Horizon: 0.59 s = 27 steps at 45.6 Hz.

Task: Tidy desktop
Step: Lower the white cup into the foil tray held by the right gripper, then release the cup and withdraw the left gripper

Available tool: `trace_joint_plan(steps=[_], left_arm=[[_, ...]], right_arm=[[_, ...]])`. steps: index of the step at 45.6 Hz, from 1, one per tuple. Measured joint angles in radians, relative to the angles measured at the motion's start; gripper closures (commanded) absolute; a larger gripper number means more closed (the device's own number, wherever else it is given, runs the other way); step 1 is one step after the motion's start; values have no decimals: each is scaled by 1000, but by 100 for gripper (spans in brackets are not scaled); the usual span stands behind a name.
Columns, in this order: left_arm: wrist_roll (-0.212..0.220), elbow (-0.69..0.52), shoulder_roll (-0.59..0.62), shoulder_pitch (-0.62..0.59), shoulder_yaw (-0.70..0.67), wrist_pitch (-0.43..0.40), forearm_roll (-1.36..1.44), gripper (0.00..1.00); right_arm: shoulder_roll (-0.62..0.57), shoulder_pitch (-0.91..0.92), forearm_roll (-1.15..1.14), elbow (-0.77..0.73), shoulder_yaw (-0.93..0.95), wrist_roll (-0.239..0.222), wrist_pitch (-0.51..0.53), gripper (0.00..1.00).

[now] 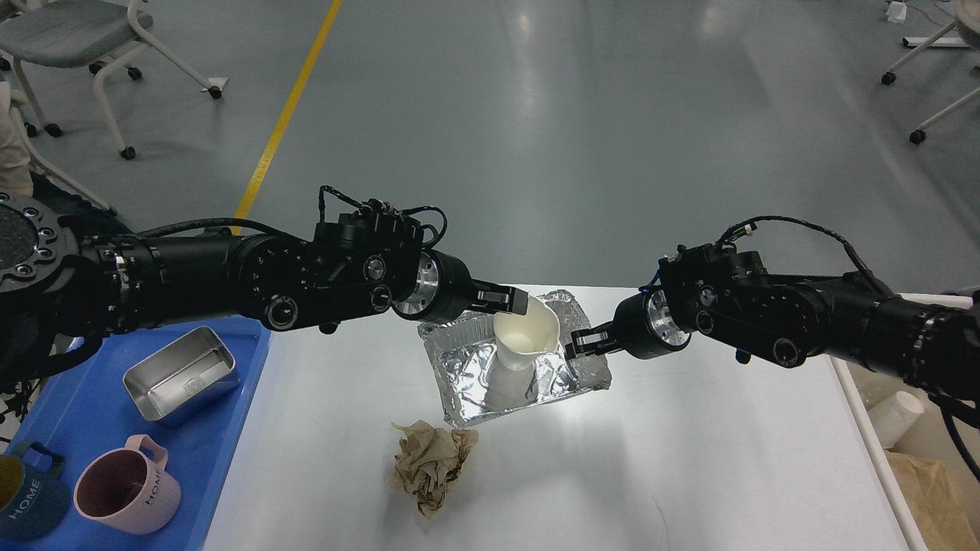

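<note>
The white desktop [651, 467] carries a crumpled silver foil tray [467, 383] near its far edge. A white paper cup [524, 340] stands upright inside the foil tray, mouth up. My left gripper [507, 300] comes in from the left and is shut on the cup's far-left rim. My right gripper [579, 344] comes in from the right and is shut on the foil tray's right rim. A crumpled brown paper wad [432, 467] lies on the desktop just in front of the foil tray.
A blue plastic tray [237, 398] at the left holds a steel container [180, 375], a pink mug [126, 493] and a dark teal mug [27, 497]. A beige bin [930, 478] with a white cup [896, 417] sits past the desktop's right edge.
</note>
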Motion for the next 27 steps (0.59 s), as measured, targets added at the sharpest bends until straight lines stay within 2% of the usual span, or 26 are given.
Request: trace_joint_plan(steps=[9,18,27], left_arm=[[-2,-2,22,-1,-44,11,-23,14],[3,-34,108,-26,-85,-14,-58,14],[3,-153,327,-53,-89,-39,-75,14]], right_arm=[[2,-3,0,-4,0,0,0,100],[-6,-15,0,-12,0,0,0,100],[-23,-40,52,-11,4,0,-1,100]])
